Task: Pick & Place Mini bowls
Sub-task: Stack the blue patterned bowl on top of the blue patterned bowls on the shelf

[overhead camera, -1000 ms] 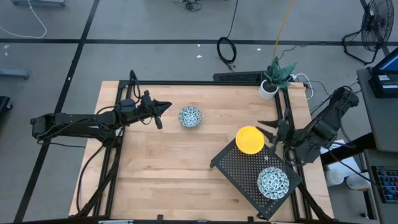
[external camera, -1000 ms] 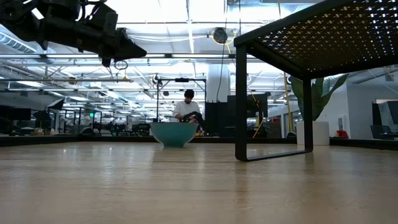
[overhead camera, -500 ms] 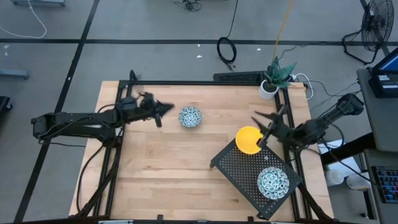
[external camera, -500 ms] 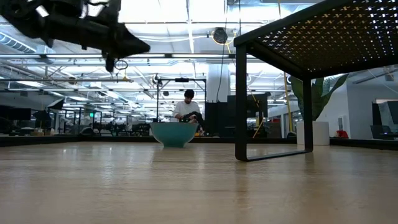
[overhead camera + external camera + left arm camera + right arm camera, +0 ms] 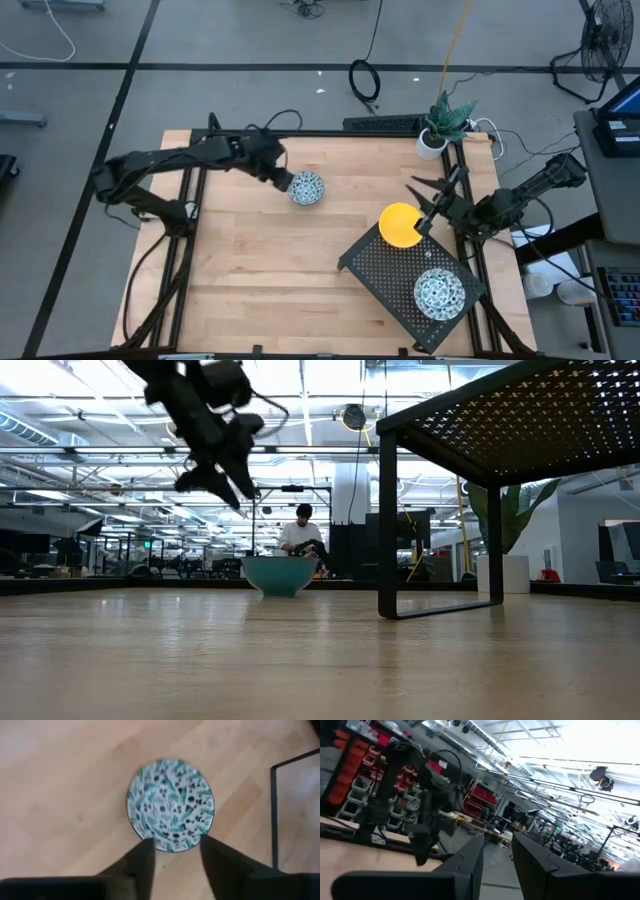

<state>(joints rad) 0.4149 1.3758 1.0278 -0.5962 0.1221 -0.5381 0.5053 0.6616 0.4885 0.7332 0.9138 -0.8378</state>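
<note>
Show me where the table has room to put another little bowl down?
The biggest bare wood is the near left part of the table, between the patterned bowl and the black rack. There's another bare strip along the far edge toward the plant pot. It's crowded on the right, where the rack holds a yellow bowl and a second patterned bowl.

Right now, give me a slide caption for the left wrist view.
Left gripper, fingers parted, hovers over the patterned mini bowl on the wooden table.

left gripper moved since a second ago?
Yes. The left gripper has swung toward the patterned bowl on the table, now still well above it, fingers open.
</note>
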